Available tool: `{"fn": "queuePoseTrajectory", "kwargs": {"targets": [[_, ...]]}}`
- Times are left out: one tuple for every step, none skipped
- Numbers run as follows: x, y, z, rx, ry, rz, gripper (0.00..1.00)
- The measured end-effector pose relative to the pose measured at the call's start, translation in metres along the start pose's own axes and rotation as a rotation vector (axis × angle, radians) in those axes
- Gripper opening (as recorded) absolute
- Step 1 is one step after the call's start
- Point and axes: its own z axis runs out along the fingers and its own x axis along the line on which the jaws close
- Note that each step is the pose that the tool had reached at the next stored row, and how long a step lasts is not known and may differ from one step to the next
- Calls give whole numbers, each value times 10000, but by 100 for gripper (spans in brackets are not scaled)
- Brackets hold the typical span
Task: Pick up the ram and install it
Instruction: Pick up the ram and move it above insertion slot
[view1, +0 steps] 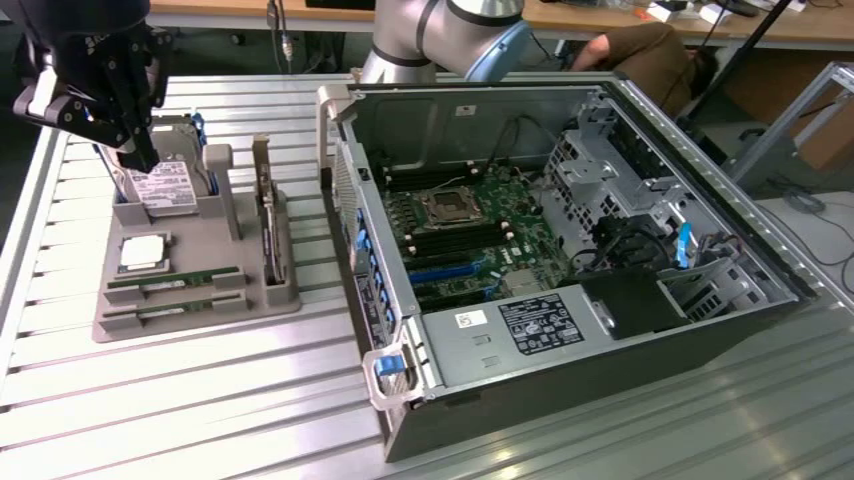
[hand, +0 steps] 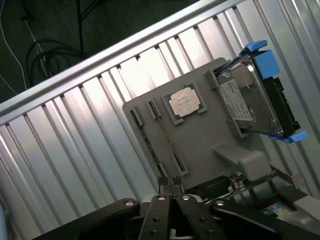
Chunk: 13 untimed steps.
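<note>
**Item 1, claw** (view1: 134, 155): Your claw (hand: 170, 181) is clenched, fingers pressed together with nothing between them. In the exterior view it hangs above the tray, touching nothing.

**Item 2, tray** (view1: 214, 255): You have a grey moulded holder (hand: 210, 135) on the slatted metal table (view1: 200, 400), at the exterior view's left.

**Item 3, drive** (view1: 167, 183): It is silver with blue rails (hand: 250, 100) and stands tilted in the tray's far cradle. The ram sticks are the parts closest under your claw.

**Item 4, chip** (view1: 144, 252): It is square and silver (hand: 184, 102), and lies flat in its recess just in front of the drive.

**Item 5, ram** (view1: 174, 279): This green stick (hand: 166, 140) sits on edge in the slot just beside the chip. It is well apart from your claw and not grasped.

**Item 6, second stick** (view1: 171, 309): It matches the ram (hand: 148, 142) and sits in the next slot, at the tray's near edge.

**Item 7, card** (view1: 274, 235): This long board stands on edge in a bracket on the tray's side nearest the case.

**Item 8, case** (view1: 561, 410): It lies on its side with the panel off, just beside the tray at the exterior view's right.

**Item 9, board** (view1: 481, 225): You see it inside the case, green, with a socket and dark slots beside it.

**Item 10, arm** (view1: 427, 40): The grey column rises behind the case.
</note>
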Motion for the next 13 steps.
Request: {"fn": "queuePoseTrajectory", "kwargs": {"targets": [[0,0,0,1,4,-59,10],[0,0,0,4,8,-135,10],[0,0,0,6,13,-213,10],[0,0,0,8,18,-335,10],[0,0,0,10,22,-454,10],[0,0,0,11,25,-573,10],[0,0,0,13,27,-700,10],[0,0,0,14,30,-830,10],[0,0,0,15,32,-946,10],[0,0,0,16,36,-1086,10],[0,0,0,19,40,-1242,10],[0,0,0,23,48,-1577,10],[0,0,0,24,52,-1745,10]]}}
